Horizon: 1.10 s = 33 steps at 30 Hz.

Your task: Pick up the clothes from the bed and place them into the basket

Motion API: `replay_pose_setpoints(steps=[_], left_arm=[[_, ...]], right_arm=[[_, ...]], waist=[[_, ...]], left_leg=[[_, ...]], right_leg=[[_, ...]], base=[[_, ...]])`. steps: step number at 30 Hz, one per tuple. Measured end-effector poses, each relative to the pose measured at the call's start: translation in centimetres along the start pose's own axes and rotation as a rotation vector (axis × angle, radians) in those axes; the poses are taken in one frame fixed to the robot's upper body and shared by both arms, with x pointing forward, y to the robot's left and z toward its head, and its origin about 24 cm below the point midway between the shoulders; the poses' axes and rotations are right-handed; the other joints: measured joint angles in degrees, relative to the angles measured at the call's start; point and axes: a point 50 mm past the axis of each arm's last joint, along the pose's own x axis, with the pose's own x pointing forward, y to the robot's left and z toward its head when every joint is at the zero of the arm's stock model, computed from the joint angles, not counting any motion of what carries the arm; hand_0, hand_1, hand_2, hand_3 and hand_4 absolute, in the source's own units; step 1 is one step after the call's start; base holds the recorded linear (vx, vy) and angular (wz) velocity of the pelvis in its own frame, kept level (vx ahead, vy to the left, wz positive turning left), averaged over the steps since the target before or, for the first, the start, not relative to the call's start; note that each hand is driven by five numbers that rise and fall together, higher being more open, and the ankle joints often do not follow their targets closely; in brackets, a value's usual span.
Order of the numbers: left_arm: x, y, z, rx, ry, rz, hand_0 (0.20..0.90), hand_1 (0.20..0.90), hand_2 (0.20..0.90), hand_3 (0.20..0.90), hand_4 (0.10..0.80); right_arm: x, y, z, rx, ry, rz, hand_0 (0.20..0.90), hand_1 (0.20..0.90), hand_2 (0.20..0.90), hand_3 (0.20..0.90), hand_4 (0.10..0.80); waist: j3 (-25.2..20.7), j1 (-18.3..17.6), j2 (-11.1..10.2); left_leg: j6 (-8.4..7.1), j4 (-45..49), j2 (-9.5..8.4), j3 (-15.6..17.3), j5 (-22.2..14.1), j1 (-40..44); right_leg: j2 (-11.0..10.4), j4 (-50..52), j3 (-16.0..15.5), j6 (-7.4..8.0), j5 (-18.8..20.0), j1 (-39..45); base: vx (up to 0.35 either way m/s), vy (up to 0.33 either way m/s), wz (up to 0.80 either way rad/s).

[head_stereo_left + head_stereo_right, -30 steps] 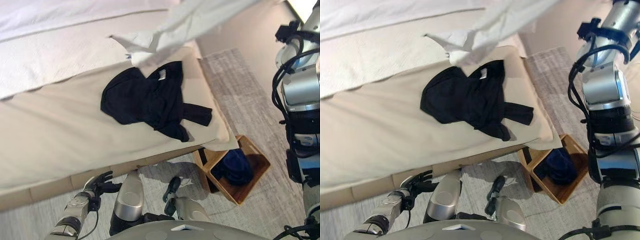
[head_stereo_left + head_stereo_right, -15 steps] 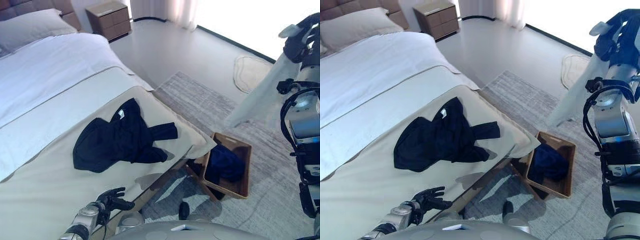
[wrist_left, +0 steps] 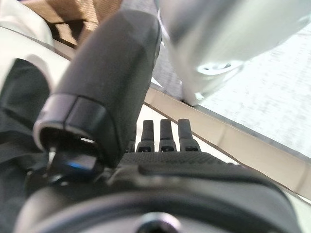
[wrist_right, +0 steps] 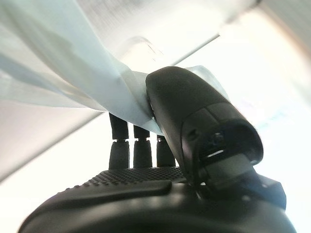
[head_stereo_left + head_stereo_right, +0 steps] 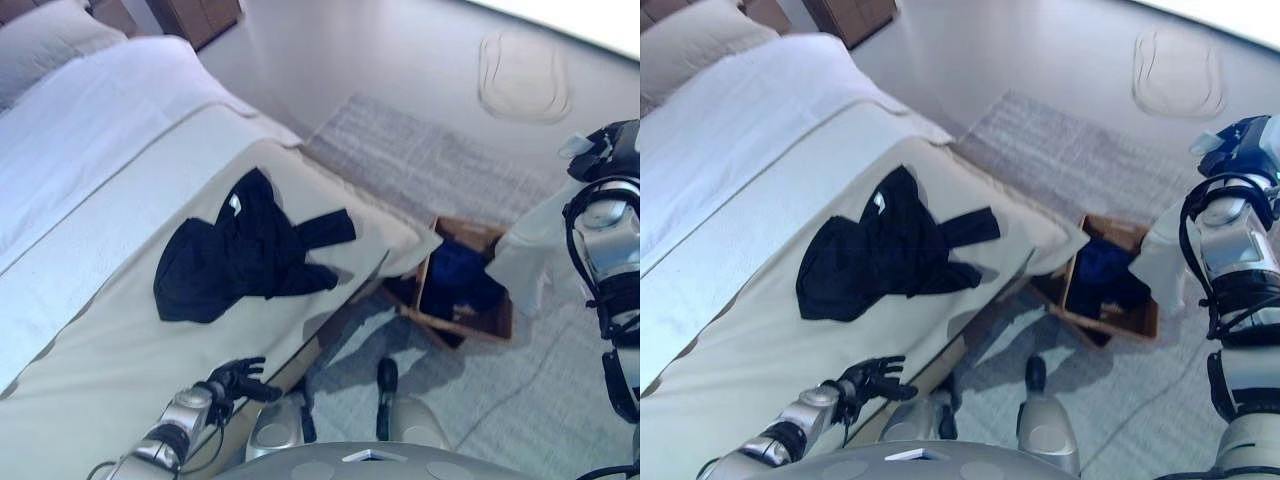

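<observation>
r hand (image 5: pixel 1240 140) clamped on 1 white cloth (image 5: pixel 1165 255) by basket (image 5: pixel 1140 322); 1 black garment (image 5: pixel 885 250) on bed (image 5: pixel 730 340); l hand (image 5: pixel 875 378) relaxed, apart.

The wide bed (image 5: pixel 90 330) with a beige cover and white quilt carries a crumpled black garment (image 5: pixel 240 255), lying just ahead of the robot's left hand (image 5: pixel 238 378), which hangs by the bed's near edge. A grey pillow (image 5: pixel 50 40) rests at the head, far beyond that hand. The pale grey floor (image 5: pixel 1040 40) bears a grey woven rug (image 5: pixel 420 160) and, below the right hand (image 5: pixel 1240 135), a brown wooden basket (image 5: pixel 1130 320) beside the bed's corner.
</observation>
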Motion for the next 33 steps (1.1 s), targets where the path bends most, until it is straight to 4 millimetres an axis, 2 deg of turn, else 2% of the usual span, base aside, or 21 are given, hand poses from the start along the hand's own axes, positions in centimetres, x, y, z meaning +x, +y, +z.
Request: replay_pose_setpoints(steps=[4,6,7,10,11,12,21,29,33], left_arm=[[0.2,0.1,3.3,-0.007,-0.119,0.001,0.900,0.900,0.900,0.900,0.800],[0.3,-0.1,4.4,0.006,-0.162,-0.009,0.900,0.900,0.900,0.900,0.800],[0.2,-0.3,5.8,0.018,-0.213,-0.017,0.900,0.900,0.900,0.900,0.800],[0.1,-0.4,7.4,0.020,-0.275,-0.025,0.900,0.900,0.900,0.900,0.800],[0.1,-0.4,7.8,0.015,-0.286,-0.027,0.900,0.900,0.900,0.900,0.800],[0.1,-0.3,8.0,0.009,-0.295,-0.027,0.900,0.900,0.900,0.900,0.800],[0.0,-0.2,8.2,0.007,-0.314,-0.026,0.900,0.900,0.900,0.900,0.800],[0.0,-0.2,7.3,-0.003,-0.294,-0.027,0.900,0.900,0.900,0.900,0.800],[0.0,-0.4,6.9,-0.009,-0.284,-0.033,0.900,0.900,0.900,0.900,0.800]], right_arm=[[0.2,0.5,-0.4,-0.037,0.049,0.017,0.300,0.300,0.300,0.200,0.100],[0.4,0.3,-0.8,-0.041,0.073,0.010,0.300,0.300,0.300,0.200,0.100],[0.6,0.2,-0.9,-0.044,0.096,0.003,0.300,0.300,0.300,0.200,0.100],[0.7,0.2,-0.9,-0.058,0.110,-0.002,0.300,0.300,0.300,0.200,0.100],[0.8,0.2,-0.9,-0.065,0.112,-0.001,0.811,0.811,0.811,0.796,0.696],[0.8,0.3,-0.9,-0.073,0.114,0.002,0.900,0.900,0.900,0.900,0.800],[0.8,0.4,0.5,-0.063,0.049,0.004,0.900,0.900,0.900,0.900,0.800],[0.1,-0.8,4.5,0.083,-0.150,-0.045,0.900,0.900,0.900,0.900,0.800],[-0.5,-1.4,5.5,0.105,-0.217,-0.048,0.900,0.900,0.900,0.900,0.800]], waist=[[5.5,0.0,0.9],[6.8,-0.4,1.4],[8.5,-0.4,1.8],[9.9,-0.5,2.6],[10.1,-0.6,2.9],[10.2,-0.6,3.1],[10.2,-0.6,3.1],[10.2,-1.5,3.1],[10.2,-1.3,3.0]], left_leg=[[0.11,1.0,-0.67,0.0,0.6,-3.0],[0.32,1.1,-0.90,0.0,1.0,-4.1],[0.68,1.1,-1.17,0.0,1.5,-4.6],[0.81,1.0,-1.38,0.1,1.7,-5.7],[0.83,1.0,-1.40,0.0,1.7,-5.7],[0.90,1.0,-1.44,-0.1,1.8,-5.7],[0.91,0.9,-1.64,-0.3,1.8,-5.6],[0.93,0.8,-2.00,-1.2,1.7,-4.1],[0.94,0.8,-2.10,-2.1,1.7,-3.8]], right_leg=[[-0.7,5.2,1.4,-1.12,-1.1,-5.8],[-0.9,6.4,1.5,-1.04,-1.4,-7.2],[-0.9,7.1,2.0,-0.82,-1.3,-8.2],[-0.9,7.9,2.5,-1.01,-1.1,-9.7],[-1.0,7.9,2.5,-1.01,-1.1,-9.7],[-1.0,8.0,2.5,-1.01,-1.1,-9.7],[-1.2,7.8,2.6,-0.98,-1.1,-9.5],[-1.6,6.7,1.7,-0.66,-1.3,-7.0],[-1.8,6.5,0.9,-0.51,-1.5,-6.1]], base=[[-0.121,0.000,-0.14],[-0.078,0.021,-0.03],[-0.048,0.027,-0.08],[-0.035,0.024,-0.06],[-0.031,0.034,-0.01],[-0.022,0.041,-0.01],[0.029,0.042,0.01],[0.053,0.076,0.07],[0.042,0.062,0.12]])
